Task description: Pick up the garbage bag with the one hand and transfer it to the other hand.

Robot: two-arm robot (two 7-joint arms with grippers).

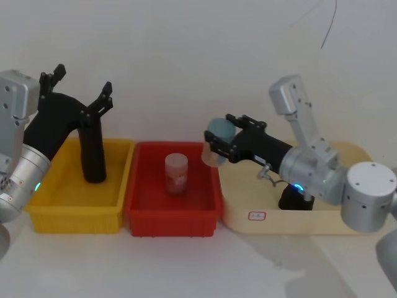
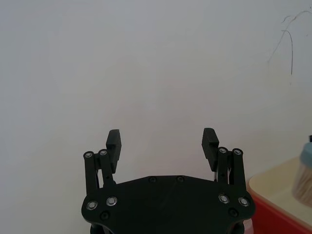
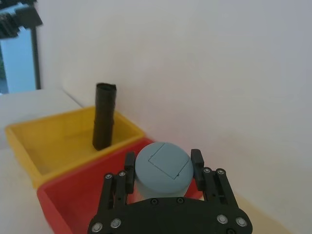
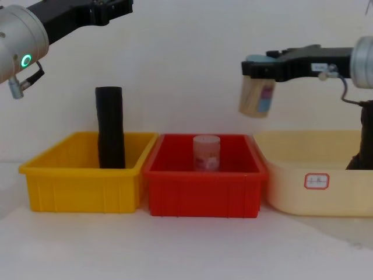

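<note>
A plain white wall backs a white table [image 1: 186, 267] carrying three bins in a row: a cream tray [image 1: 298, 220] on the right, a red bin [image 1: 173, 214] in the middle and a yellow bin [image 1: 74, 214] on the left. The garbage bag [image 1: 93, 149] stands upright in the yellow bin, leaning a little, untouched. A pink-capped jar [image 1: 176, 174] sits in the red bin.

The left gripper [image 1: 80, 87] hangs above the yellow bin with its fingers spread wide and empty, well above the bag's top. The right gripper [image 1: 218, 144] hovers over the red bin's right edge, clamped on a grey-lidded tub [image 1: 218, 133].

The risk: the right hand is occupied, so a handover would find no free fingers unless the tub is set down. The tall, leaning roll could also topple if the left fingers nudge it before closing.
</note>
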